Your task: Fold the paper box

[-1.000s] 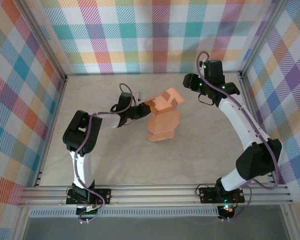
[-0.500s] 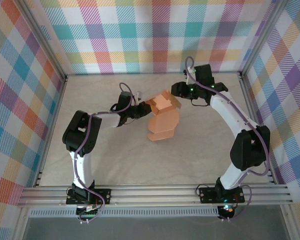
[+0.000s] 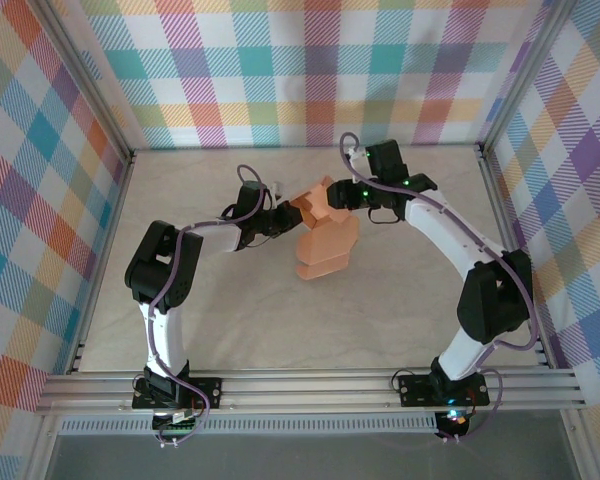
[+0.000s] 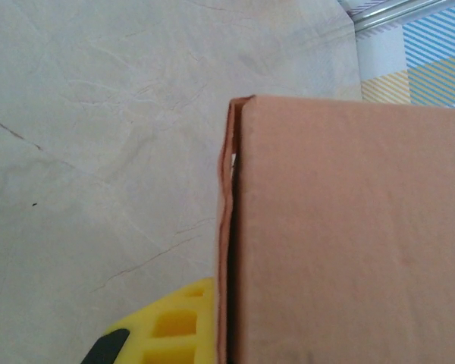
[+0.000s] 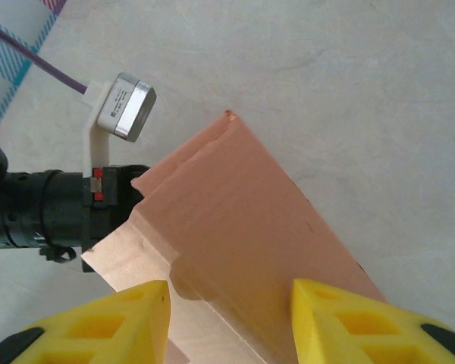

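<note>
Currently: paper box (image 3: 325, 245), one edge clenched in left hand (image 3: 284, 214); right hand (image 5: 227, 288) released, straddling its upper flap. Risk: an off-crease squeeze could crumple the card or pull it loose.

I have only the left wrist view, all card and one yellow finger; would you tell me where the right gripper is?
Observer: The right gripper is at the raised far end of the box, facing the left gripper across it.
Operator: Thank you. Is it gripping the card?
Observer: Not from what I see: its jaws stand open, one yellow finger on each side of the raised panel.
Operator: And the rest of the box?
Observer: Its near part seems to rest on the table.
</note>
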`<control>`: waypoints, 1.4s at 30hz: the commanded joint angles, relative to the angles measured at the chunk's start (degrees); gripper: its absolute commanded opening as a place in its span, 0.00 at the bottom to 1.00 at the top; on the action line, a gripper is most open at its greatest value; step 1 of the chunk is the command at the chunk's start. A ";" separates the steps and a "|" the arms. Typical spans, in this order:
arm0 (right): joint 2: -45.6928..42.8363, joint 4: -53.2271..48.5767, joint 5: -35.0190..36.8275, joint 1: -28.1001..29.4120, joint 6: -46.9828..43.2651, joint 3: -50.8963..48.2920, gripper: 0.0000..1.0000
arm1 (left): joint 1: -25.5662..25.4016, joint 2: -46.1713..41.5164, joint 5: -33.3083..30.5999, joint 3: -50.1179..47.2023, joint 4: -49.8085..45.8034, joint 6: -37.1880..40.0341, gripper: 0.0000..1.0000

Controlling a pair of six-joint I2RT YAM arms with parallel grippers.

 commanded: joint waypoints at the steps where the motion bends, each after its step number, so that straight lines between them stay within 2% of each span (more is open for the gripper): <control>1: 0.73 1.62 3.65 1.40 -6.53 0.16 0.45 | -0.80 -2.82 0.42 1.57 -0.29 0.02 0.00; 7: 2.49 1.41 7.46 3.54 -12.95 1.06 0.46 | -0.82 -3.25 1.13 1.75 -0.29 0.02 0.00; 20: 7.24 1.22 23.99 8.56 -26.70 3.52 0.44 | -0.82 -3.74 1.75 1.76 -0.02 -0.13 0.00; 34: 11.53 7.55 43.31 13.37 -33.96 3.18 0.29 | -0.75 -3.99 1.93 1.79 0.20 -1.25 0.00; 42: 13.39 11.40 49.85 15.15 -37.08 2.47 0.22 | -0.82 -4.13 1.94 1.75 -0.02 -2.26 0.00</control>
